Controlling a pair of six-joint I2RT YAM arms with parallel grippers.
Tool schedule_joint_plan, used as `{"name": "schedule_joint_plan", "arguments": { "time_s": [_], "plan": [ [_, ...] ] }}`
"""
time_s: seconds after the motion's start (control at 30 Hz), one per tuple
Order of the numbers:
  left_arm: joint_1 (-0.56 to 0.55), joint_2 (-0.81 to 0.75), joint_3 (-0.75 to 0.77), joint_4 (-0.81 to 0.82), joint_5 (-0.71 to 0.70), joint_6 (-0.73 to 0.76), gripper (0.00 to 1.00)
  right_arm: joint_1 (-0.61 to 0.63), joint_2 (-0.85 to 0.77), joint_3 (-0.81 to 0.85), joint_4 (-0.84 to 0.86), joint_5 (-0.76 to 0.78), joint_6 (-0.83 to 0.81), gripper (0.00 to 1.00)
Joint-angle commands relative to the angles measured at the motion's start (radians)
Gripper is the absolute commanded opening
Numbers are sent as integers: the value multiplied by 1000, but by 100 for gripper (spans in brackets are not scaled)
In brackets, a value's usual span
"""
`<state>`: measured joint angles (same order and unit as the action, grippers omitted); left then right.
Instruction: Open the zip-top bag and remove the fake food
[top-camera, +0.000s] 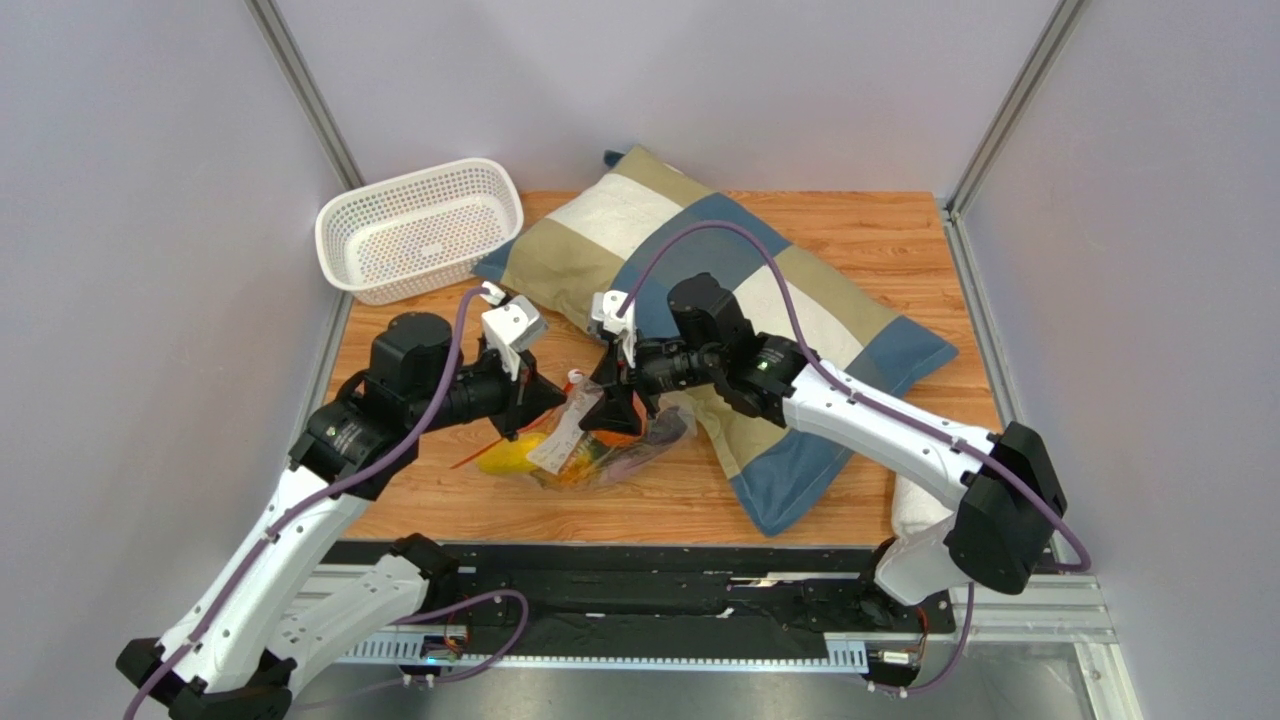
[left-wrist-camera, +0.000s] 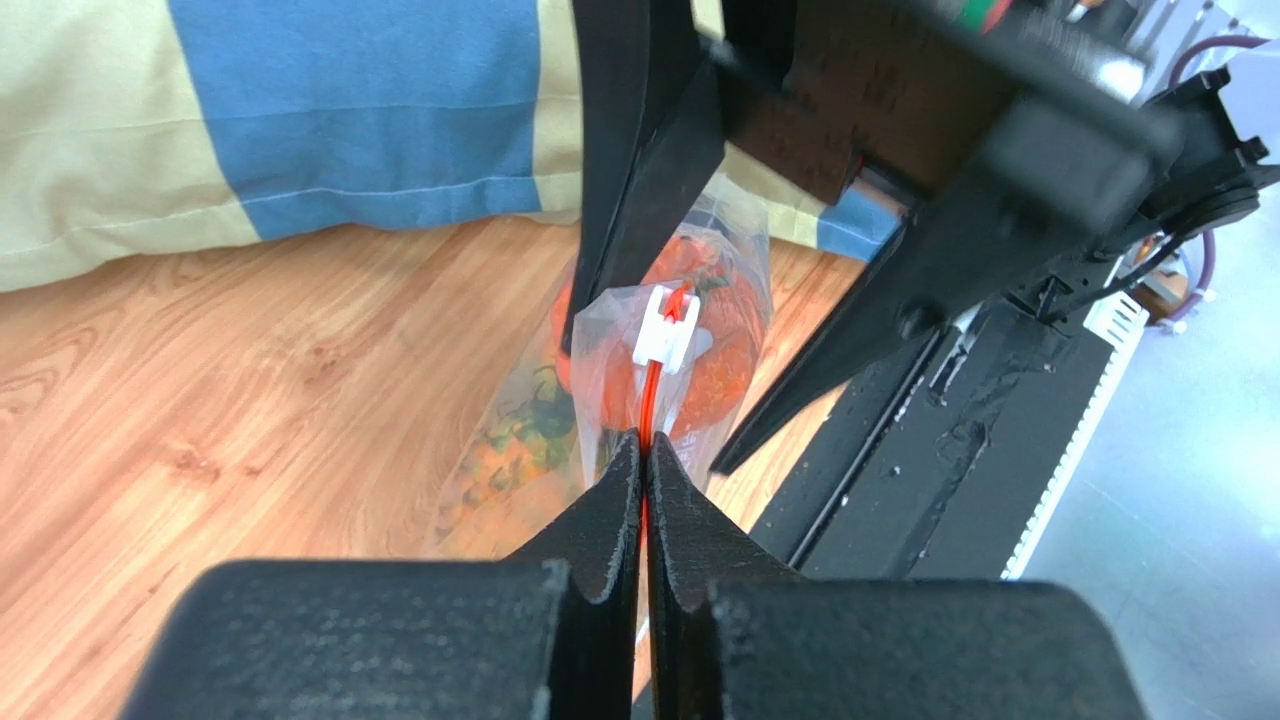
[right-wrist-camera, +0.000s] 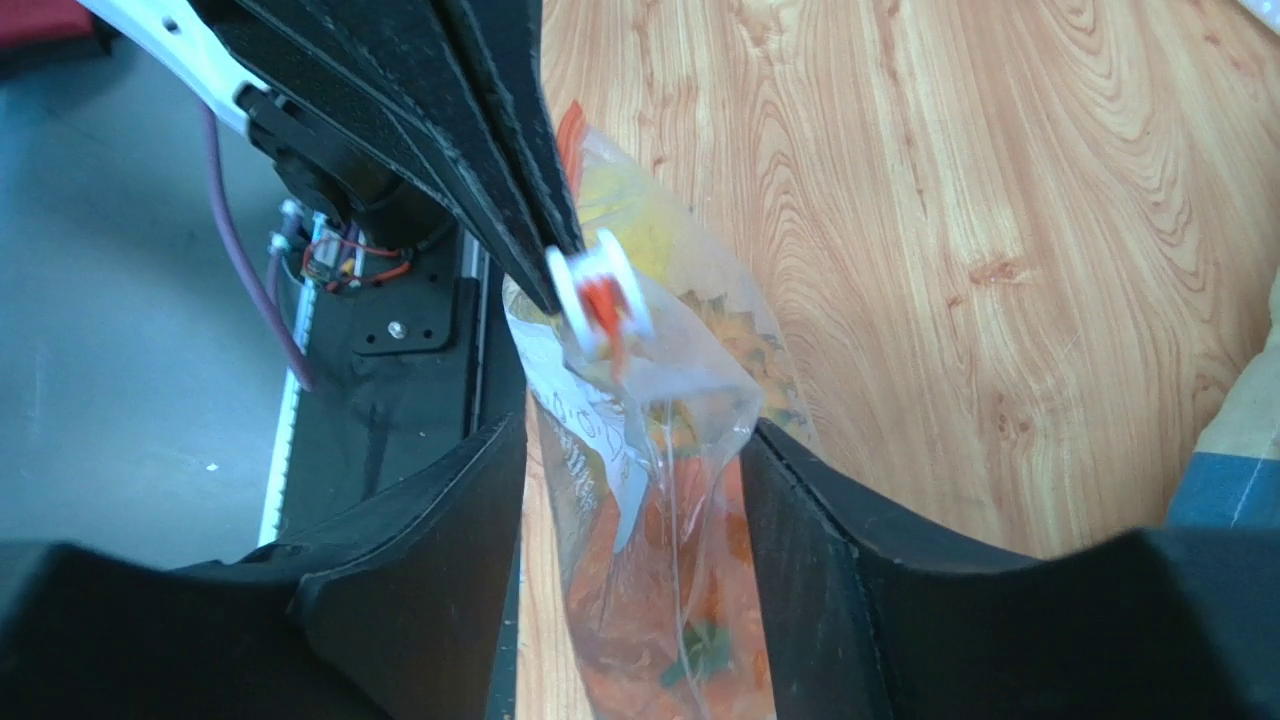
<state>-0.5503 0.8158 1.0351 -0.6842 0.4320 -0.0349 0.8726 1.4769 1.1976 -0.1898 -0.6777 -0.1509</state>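
The clear zip-top bag (top-camera: 589, 444) lies on the wooden table between both arms, its top edge lifted. Fake food shows through it: a yellow piece (top-camera: 516, 458) and orange-red pieces (left-wrist-camera: 724, 348). My left gripper (left-wrist-camera: 646, 450) is shut on the bag's orange-red zip strip, just below the white slider (left-wrist-camera: 666, 327). My right gripper (right-wrist-camera: 631, 435) is open, one finger on each side of the bag, with the slider (right-wrist-camera: 597, 300) just beyond its tips. In the top view the two grippers meet over the bag, left gripper (top-camera: 562, 399), right gripper (top-camera: 612, 405).
A white perforated basket (top-camera: 418, 225) stands at the back left. A blue and beige patchwork pillow (top-camera: 751, 285) lies behind and right of the bag, under the right arm. The black base rail (top-camera: 676, 600) runs along the table's near edge.
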Motion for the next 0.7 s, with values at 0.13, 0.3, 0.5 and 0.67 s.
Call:
{"name": "schedule_joint_plan", "arguments": {
  "time_s": [0.13, 0.3, 0.5, 0.67],
  "plan": [
    [-2, -83, 75, -28, 14, 21, 0, -12, -55, 23, 82, -83, 86, 68],
    [-2, -70, 74, -29, 45, 4, 0, -12, -33, 52, 161, -129, 145, 72],
    [-2, -70, 60, -26, 48, 7, 0, -12, 11, 86, 176, -172, 186, 40],
    [-2, -70, 69, -47, 70, 15, 7, -12, 71, 134, 164, -186, 206, 0]
  ]
}}
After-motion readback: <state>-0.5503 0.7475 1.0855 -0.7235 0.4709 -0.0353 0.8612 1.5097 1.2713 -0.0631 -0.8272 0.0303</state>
